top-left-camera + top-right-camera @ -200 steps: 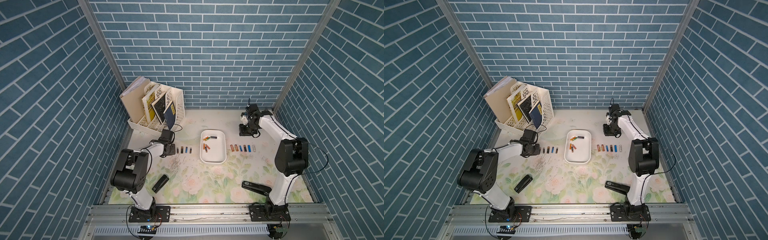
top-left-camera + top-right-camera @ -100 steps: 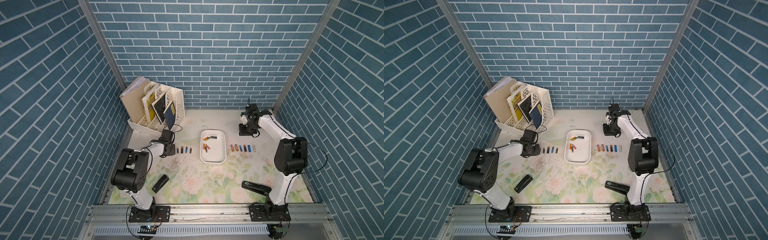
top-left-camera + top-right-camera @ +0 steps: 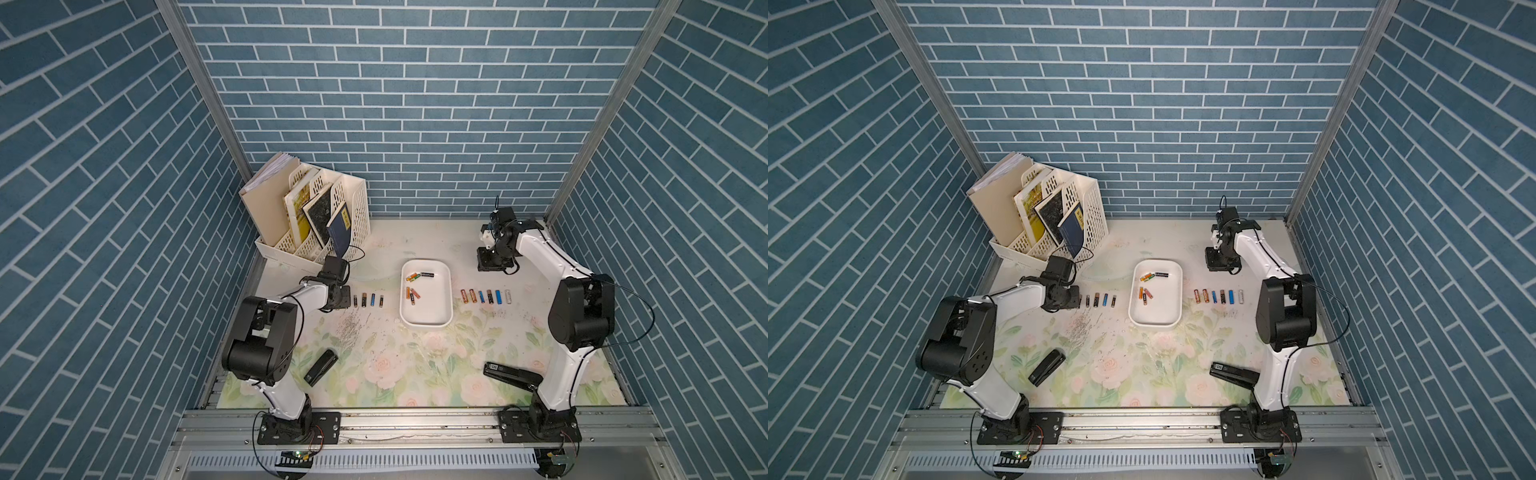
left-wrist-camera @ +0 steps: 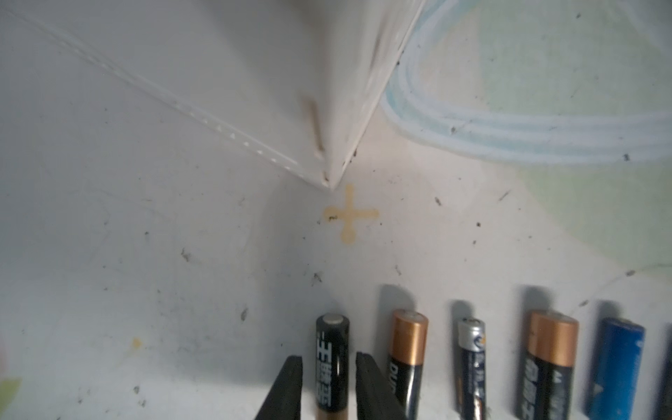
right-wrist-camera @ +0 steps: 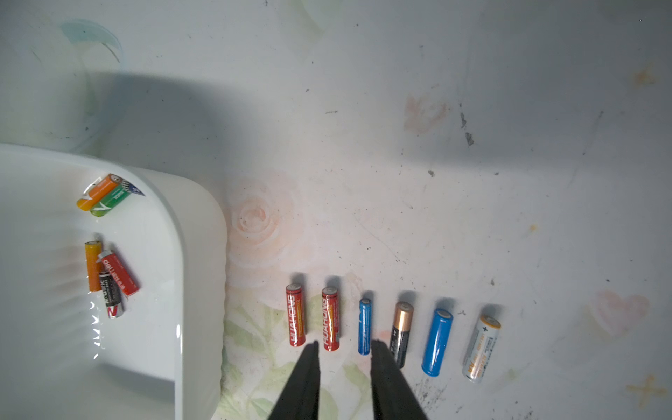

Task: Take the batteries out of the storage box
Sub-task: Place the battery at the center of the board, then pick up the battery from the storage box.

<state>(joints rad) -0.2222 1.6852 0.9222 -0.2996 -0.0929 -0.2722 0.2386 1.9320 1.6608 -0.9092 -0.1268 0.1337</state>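
- Left gripper (image 4: pixel 330 358), jaws parted, straddles a black battery (image 4: pixel 331 345) without gripping it.
- Right gripper (image 5: pixel 344 343) hangs parted, empty, above a battery row (image 5: pixel 365 325); storage box (image 5: pixel 196 232), batteries (image 5: pixel 109 194) inside, sits beside it.

Left gripper (image 4: pixel 329 367) fingers (image 4: pixel 292 374) parted slightly; black battery (image 4: pixel 331 349) now free between them.

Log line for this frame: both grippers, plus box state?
left gripper: open, straddling black battery on table | right gripper: open, empty | storage box: six batteries inside
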